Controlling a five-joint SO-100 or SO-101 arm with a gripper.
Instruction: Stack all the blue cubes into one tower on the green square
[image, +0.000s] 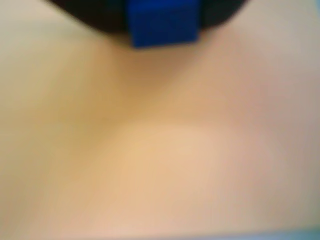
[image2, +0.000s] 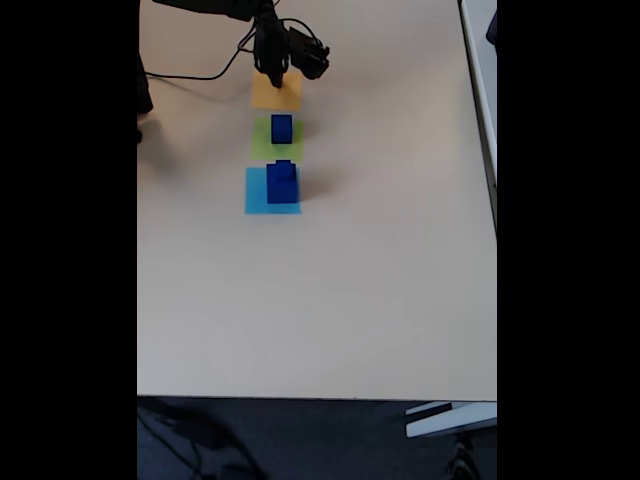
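Observation:
The blurred wrist view has a small blue cube at the top edge, held between the dark jaws of my gripper, close above an orange-yellow surface. From the fixed view, my gripper hangs low over the orange-yellow square at the far end of the table. Just nearer lies the green square with one blue cube on it. On the light-blue square stands a large blue cube with a smaller blue cube on top.
The three paper squares lie in a row on a beige table. A black cable runs from the arm to the left. The table's right edge and near edge are in view.

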